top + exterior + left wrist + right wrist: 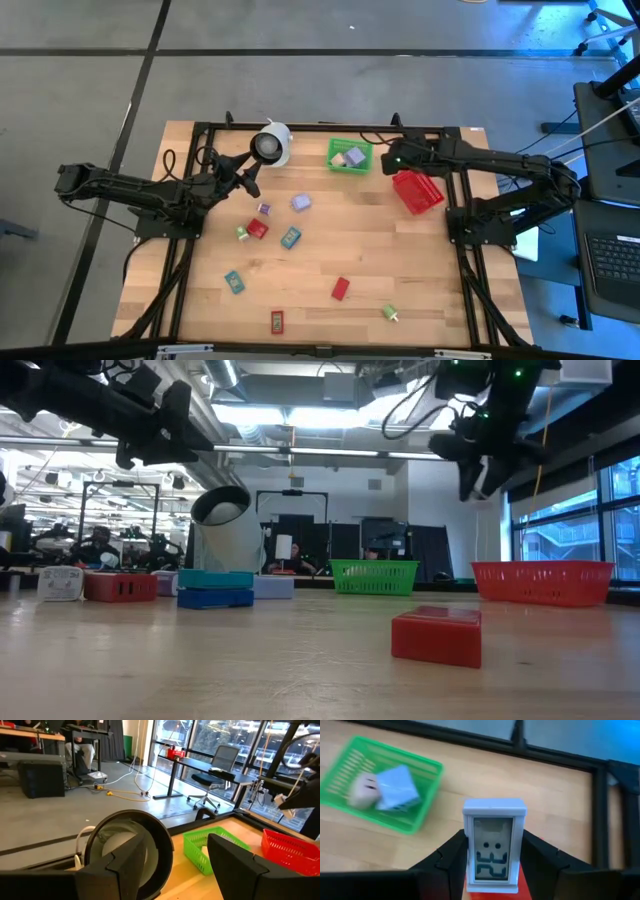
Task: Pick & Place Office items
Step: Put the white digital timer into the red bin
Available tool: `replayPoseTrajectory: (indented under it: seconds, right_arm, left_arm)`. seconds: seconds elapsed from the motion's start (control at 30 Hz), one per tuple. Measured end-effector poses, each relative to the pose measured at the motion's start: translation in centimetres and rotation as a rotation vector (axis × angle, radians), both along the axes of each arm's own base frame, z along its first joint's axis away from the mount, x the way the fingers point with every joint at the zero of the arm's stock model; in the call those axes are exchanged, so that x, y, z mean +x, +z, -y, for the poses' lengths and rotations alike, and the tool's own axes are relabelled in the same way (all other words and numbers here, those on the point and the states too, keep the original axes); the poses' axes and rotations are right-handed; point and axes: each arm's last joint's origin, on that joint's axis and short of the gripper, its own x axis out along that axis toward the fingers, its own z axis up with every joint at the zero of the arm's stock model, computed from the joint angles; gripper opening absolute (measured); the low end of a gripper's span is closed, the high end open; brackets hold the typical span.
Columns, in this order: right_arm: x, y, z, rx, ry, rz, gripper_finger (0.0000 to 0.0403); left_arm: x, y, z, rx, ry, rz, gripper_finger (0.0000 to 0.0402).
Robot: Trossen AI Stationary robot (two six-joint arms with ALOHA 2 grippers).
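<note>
The right gripper (492,865) pinches a small white clock (494,847) above the red basket's (418,192) ten-o'clock corner, probably to sort it. The left gripper (187,865) hovers, fingers apart, by the white bin. Other items (290,237) lie scattered mid-table.

Scattered office items (290,238) clutter mid-table; open board lies between the green basket (349,156) and red basket (417,192).
</note>
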Motion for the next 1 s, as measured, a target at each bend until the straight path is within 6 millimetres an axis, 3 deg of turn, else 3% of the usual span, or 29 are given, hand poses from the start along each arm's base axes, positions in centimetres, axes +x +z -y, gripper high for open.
replayPoseTrajectory:
  seconds: [0.13,0.47,0.73,1.0]
  right_arm:
    - [-0.8,-0.6,0.4,0.017,-0.03,-0.058,0.0155]
    - [-2.9,-5.7,0.2,0.151,-0.152,-0.132,0.0155]
    - [-3.6,-8.5,-0.3,0.217,-0.177,-0.098,0.0155]
    - [-4.0,-9.8,-0.5,0.249,-0.183,-0.087,0.0157]
  left_arm:
    - [0.0,0.0,0.0,-0.015,0.001,0.019,0.0208]
    - [0.0,0.0,0.0,-0.016,0.003,0.021,0.0208]
    - [0.0,0.0,0.0,-0.022,0.011,0.03,0.0208]
    - [0.0,0.0,0.0,-0.069,0.016,0.091,0.0208]
